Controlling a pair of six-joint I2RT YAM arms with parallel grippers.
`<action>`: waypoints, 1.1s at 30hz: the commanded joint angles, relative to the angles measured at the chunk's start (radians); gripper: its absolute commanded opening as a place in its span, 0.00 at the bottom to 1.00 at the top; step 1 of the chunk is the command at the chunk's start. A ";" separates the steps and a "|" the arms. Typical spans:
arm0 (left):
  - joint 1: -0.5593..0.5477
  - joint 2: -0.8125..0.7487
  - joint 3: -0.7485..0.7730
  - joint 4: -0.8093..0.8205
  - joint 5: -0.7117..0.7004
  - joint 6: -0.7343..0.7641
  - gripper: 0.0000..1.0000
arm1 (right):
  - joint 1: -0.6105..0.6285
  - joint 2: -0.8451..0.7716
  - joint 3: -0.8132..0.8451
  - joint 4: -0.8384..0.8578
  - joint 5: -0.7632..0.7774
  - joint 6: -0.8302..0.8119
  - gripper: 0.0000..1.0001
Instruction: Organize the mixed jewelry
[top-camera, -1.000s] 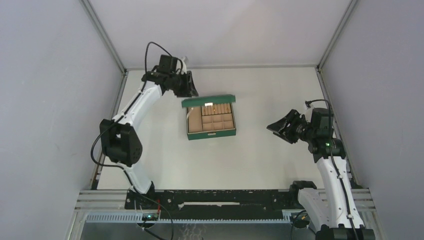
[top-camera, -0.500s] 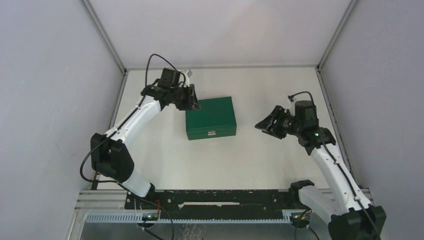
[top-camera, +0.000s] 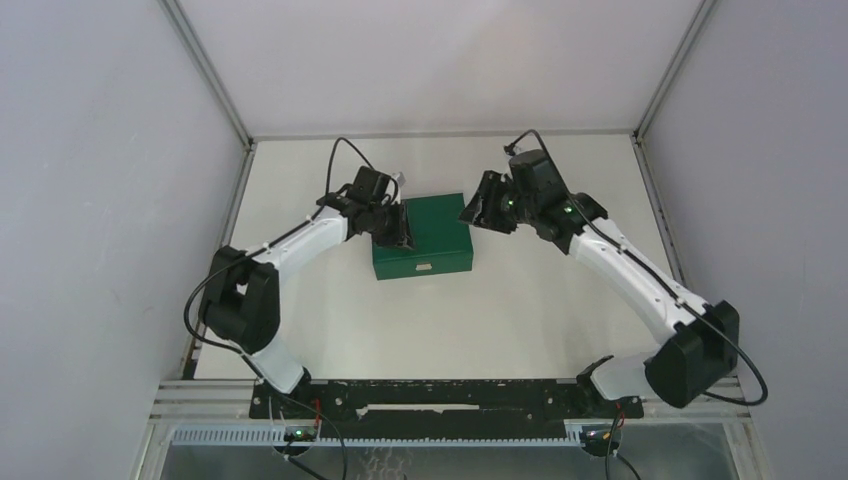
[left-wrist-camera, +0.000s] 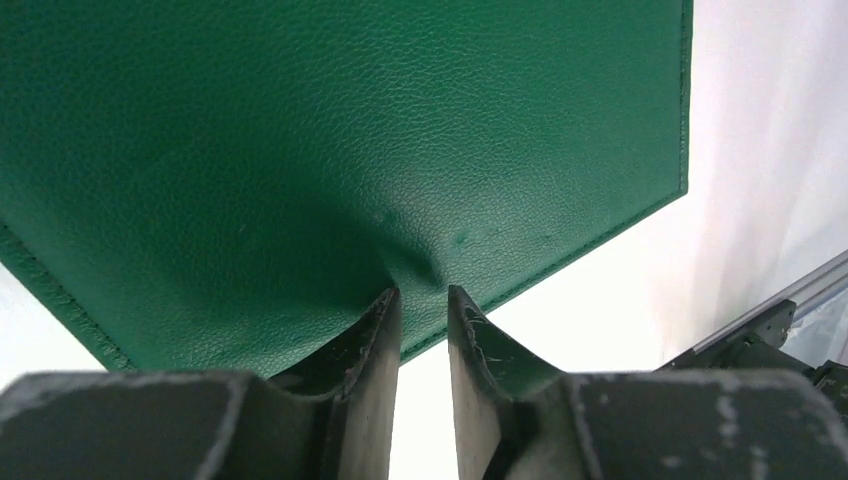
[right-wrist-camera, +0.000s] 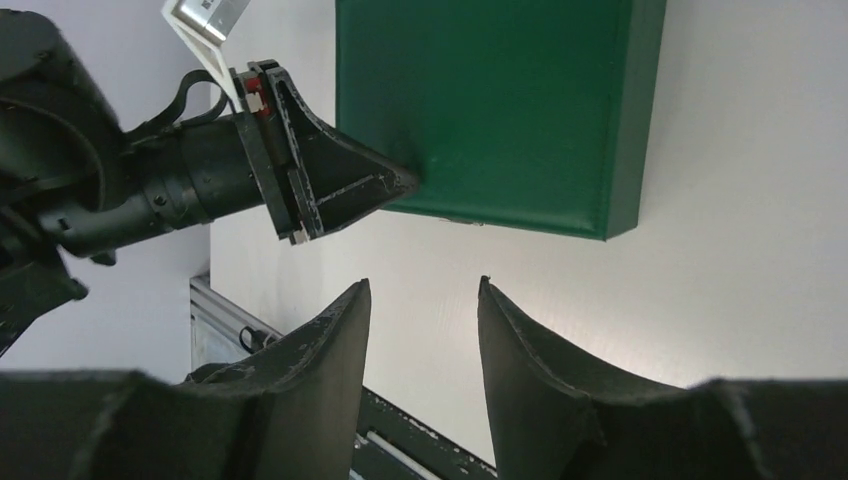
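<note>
The dark green box (top-camera: 432, 238) lies with its lid down in the middle of the white table, so the mixed jewelry is hidden. My left gripper (top-camera: 404, 241) rests its fingertips on the lid near the box's left edge; in the left wrist view the left gripper (left-wrist-camera: 422, 292) dents the green lid (left-wrist-camera: 350, 130), jaws a narrow gap apart with nothing between them. My right gripper (top-camera: 477, 213) hovers at the box's far right corner, and in its own view the right gripper (right-wrist-camera: 424, 285) stands open and empty over bare table beside the box (right-wrist-camera: 490, 100), facing the left gripper (right-wrist-camera: 400, 183).
A black and metal rail (top-camera: 430, 395) runs along the near edge of the table. Grey enclosure walls close in the left, right and far sides. A white tag (right-wrist-camera: 205, 20) and cable hang at the left wrist.
The box's lid, open a second ago, is down. My left gripper slid onto the lid and narrowed. My right arm swung from the right side to the box's far right corner.
</note>
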 joint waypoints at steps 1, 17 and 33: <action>-0.013 0.036 0.009 -0.107 -0.149 0.061 0.30 | 0.032 0.092 0.091 0.020 0.049 -0.015 0.52; 0.060 -0.375 0.178 -0.255 -0.160 0.035 0.37 | 0.058 0.486 0.169 0.023 0.104 -0.085 0.47; 0.124 -0.521 0.601 -0.300 -0.570 0.053 0.67 | -0.323 -0.353 0.269 -0.037 0.576 -0.351 0.93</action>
